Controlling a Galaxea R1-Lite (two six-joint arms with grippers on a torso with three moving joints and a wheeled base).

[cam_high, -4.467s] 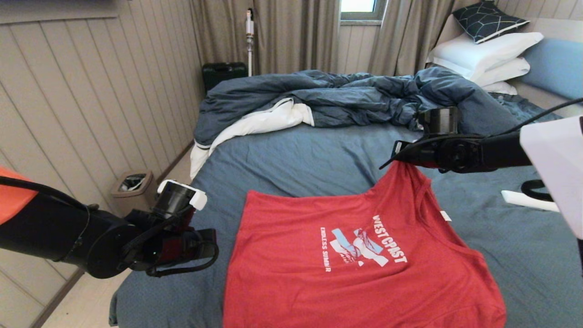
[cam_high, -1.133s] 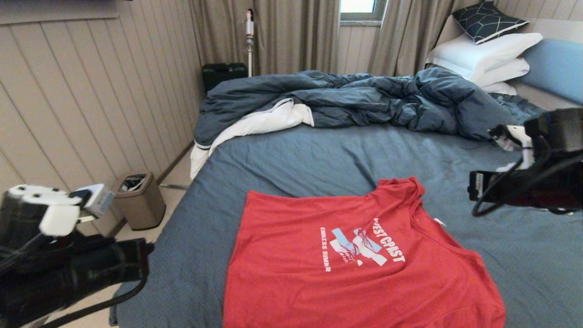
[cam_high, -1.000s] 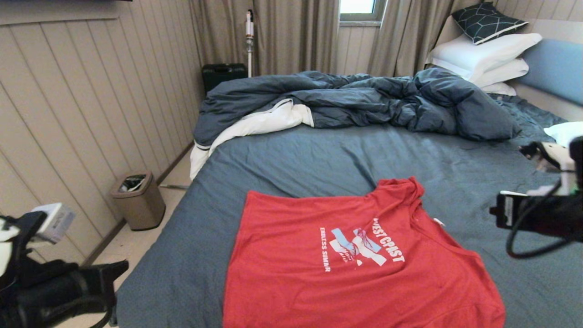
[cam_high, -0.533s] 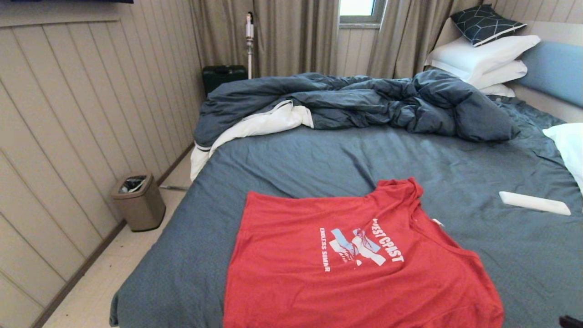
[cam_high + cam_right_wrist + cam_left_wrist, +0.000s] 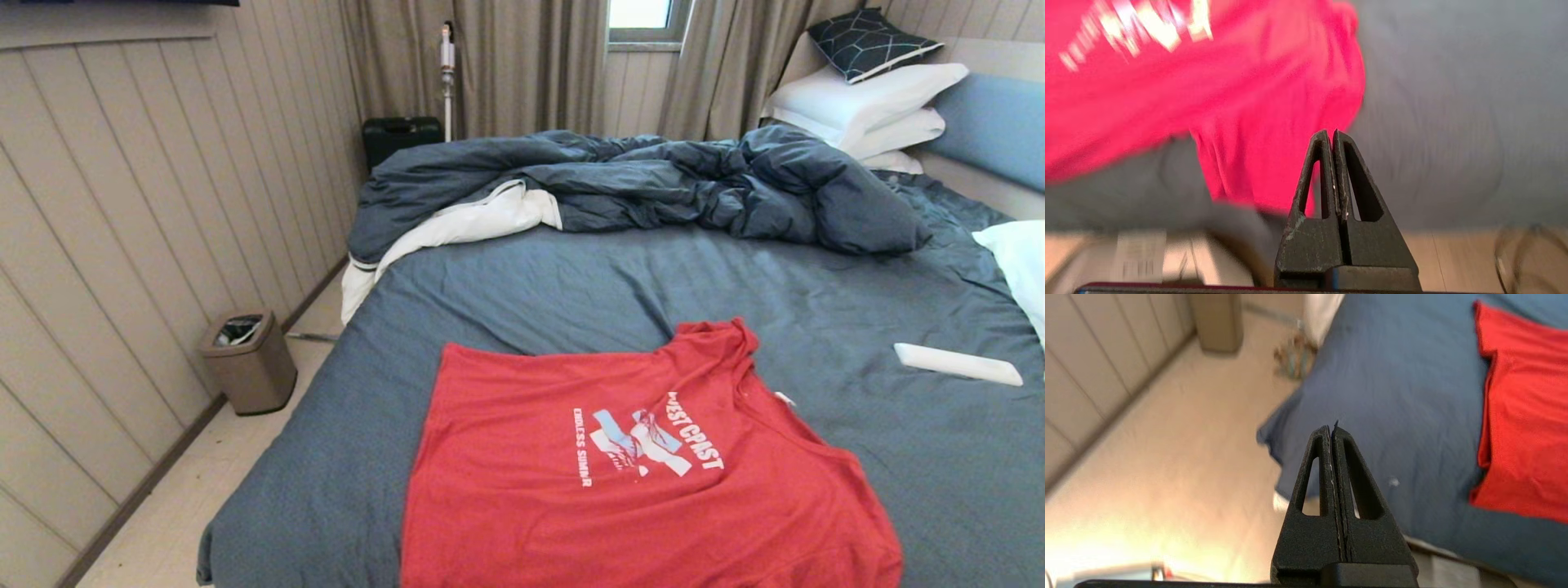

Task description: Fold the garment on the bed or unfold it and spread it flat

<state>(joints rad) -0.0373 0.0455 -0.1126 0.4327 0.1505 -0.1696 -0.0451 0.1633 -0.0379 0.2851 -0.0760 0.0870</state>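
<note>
The garment (image 5: pixel 653 465), a red T-shirt with a white and light-blue chest print, lies spread flat at the near end of the bed (image 5: pixel 571 286), print up. Neither arm shows in the head view. My left gripper (image 5: pixel 1332 430) is shut and empty, hanging off the bed's near corner over the floor, with the garment (image 5: pixel 1523 416) well away from it. My right gripper (image 5: pixel 1330 134) is shut with nothing in it, above the bed's near edge, and the garment (image 5: pixel 1229 102) lies just beyond its tips.
A rumpled dark blue duvet (image 5: pixel 637 180) with white lining covers the far half of the bed. White pillows (image 5: pixel 865 102) are stacked at the back right. A white flat object (image 5: pixel 955 363) lies on the sheet at the right. A small bin (image 5: pixel 249 359) stands on the floor left of the bed.
Both arms have drawn back toward me and dropped out of the head view. The garment has not moved since the right gripper let it go.
</note>
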